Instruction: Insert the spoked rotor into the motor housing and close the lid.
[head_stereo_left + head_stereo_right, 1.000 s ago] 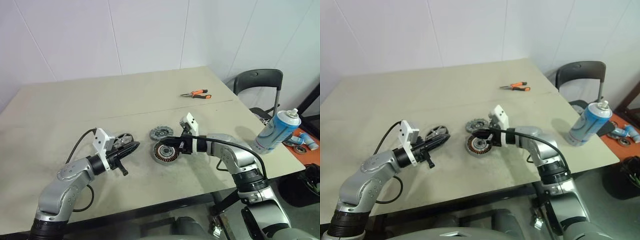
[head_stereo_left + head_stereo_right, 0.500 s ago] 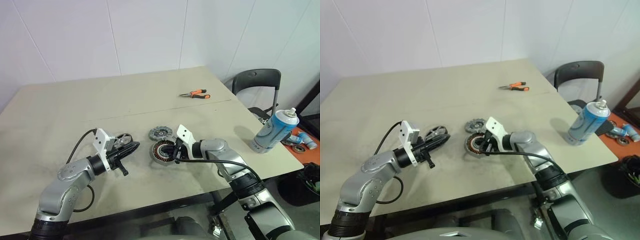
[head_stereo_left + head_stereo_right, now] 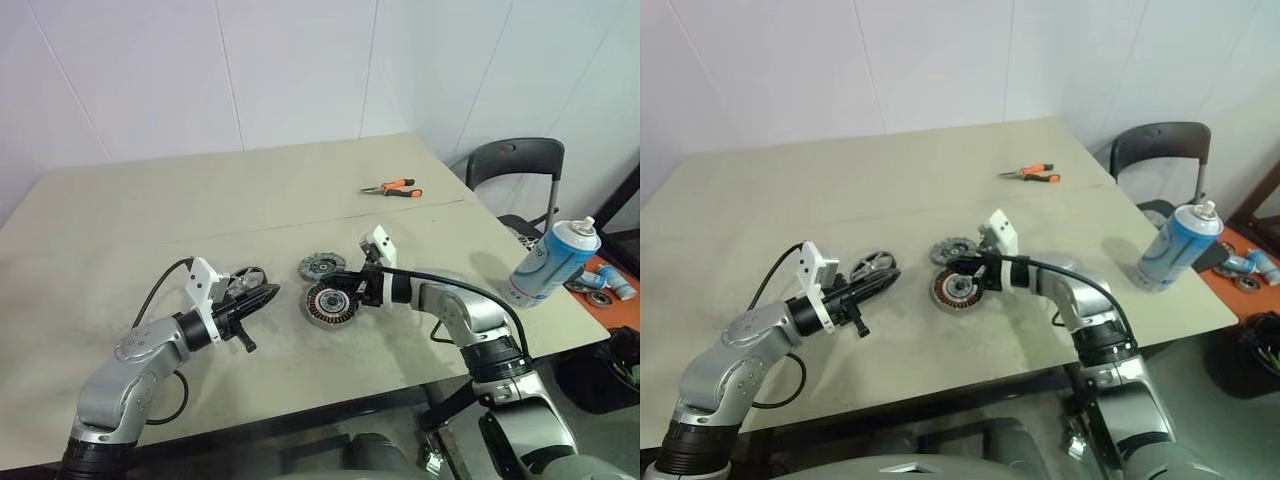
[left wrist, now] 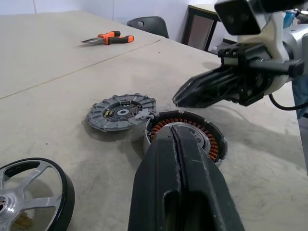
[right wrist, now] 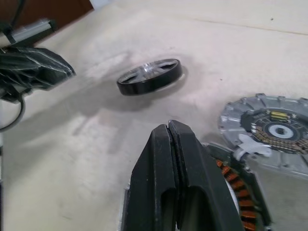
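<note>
Right gripper [image 3: 334, 284] back up over motor housing [image 3: 330, 303]; both grippers' jaws closed, empty.

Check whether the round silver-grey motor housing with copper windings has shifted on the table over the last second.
No. The motor housing sits just in front of the ribbed grey lid, as before.

1. We see the motor housing [image 4: 185, 134] as dull silver-grey metal around copper-orange windings.
2. The lid [image 4: 121, 111] looks like matt grey cast metal with a ribbed face.
3. The spoked rotor [image 5: 150, 76] has a glossy black rim and pale metallic spokes.
4. The table [image 3: 120, 215] is matt beige, faintly scuffed.
5. We read the gripper fingers [image 4: 180, 187] as smooth black plastic.
</note>
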